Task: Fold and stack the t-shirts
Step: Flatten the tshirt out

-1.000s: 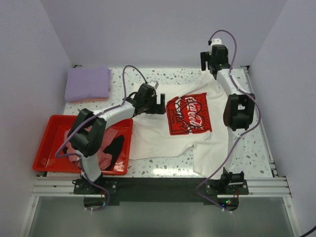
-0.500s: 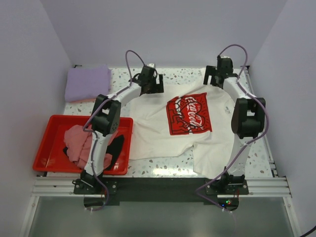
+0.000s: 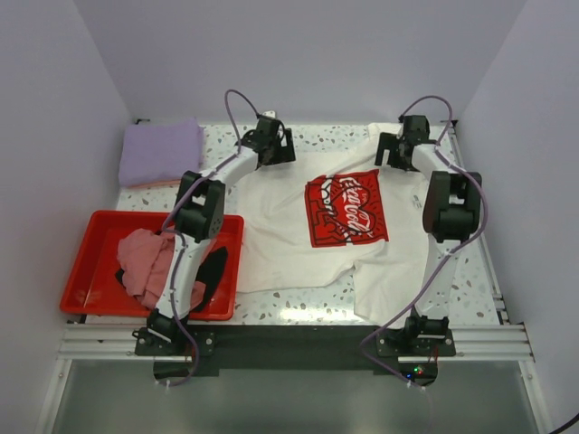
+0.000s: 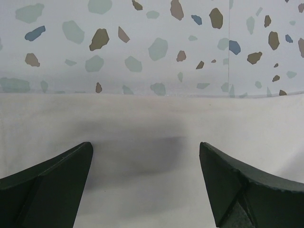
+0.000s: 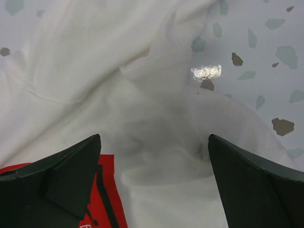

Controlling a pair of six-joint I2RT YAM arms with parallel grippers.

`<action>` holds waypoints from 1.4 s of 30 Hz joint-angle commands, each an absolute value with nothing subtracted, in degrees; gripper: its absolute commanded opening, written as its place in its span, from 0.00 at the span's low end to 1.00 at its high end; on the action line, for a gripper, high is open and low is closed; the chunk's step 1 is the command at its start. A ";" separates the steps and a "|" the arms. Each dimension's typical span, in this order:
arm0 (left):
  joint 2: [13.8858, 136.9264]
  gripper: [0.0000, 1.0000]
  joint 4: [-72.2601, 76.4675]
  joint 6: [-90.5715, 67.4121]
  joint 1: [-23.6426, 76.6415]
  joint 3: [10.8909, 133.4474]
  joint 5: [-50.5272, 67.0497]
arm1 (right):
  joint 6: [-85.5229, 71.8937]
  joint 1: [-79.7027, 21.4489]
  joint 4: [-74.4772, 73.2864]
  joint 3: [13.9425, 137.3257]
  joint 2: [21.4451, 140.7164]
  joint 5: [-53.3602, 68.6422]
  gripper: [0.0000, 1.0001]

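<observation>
Across the middle of the speckled worktop point(image 3: 335, 136) lies the cream-white cloth t-shirt point(image 3: 289, 249) with a red rectangular chest print point(image 3: 346, 210). Left gripper point(image 4: 146, 187) and right gripper point(image 5: 154, 185) hang over its far edge, jaws wide and empty, low down at the cloth.

The left arm point(image 3: 201, 208) and the right arm point(image 3: 450, 206) are built alike: slim white links between bulky black joint housings, each on a black base block point(image 3: 163, 340). A thin lavender cable point(image 3: 237, 92) loops along each arm. Small green and red lights point(image 3: 413, 372) glow below the right base. The fingers point(image 4: 47, 190) are dark green-black wedges with matte, faceted faces.
</observation>
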State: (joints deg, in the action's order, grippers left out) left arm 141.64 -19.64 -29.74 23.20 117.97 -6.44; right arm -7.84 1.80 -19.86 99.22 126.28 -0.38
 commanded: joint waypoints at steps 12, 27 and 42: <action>142.21 1.00 -26.19 -33.40 20.83 114.88 -10.28 | -8.26 9.14 -21.71 95.29 128.24 4.14 0.99; 138.70 1.00 -22.94 -30.24 20.74 118.12 -7.65 | -6.59 9.40 -26.81 103.80 123.24 7.73 0.99; 118.04 1.00 -19.34 -31.02 24.61 91.78 -10.99 | -5.19 4.04 -25.05 99.57 120.49 8.44 0.99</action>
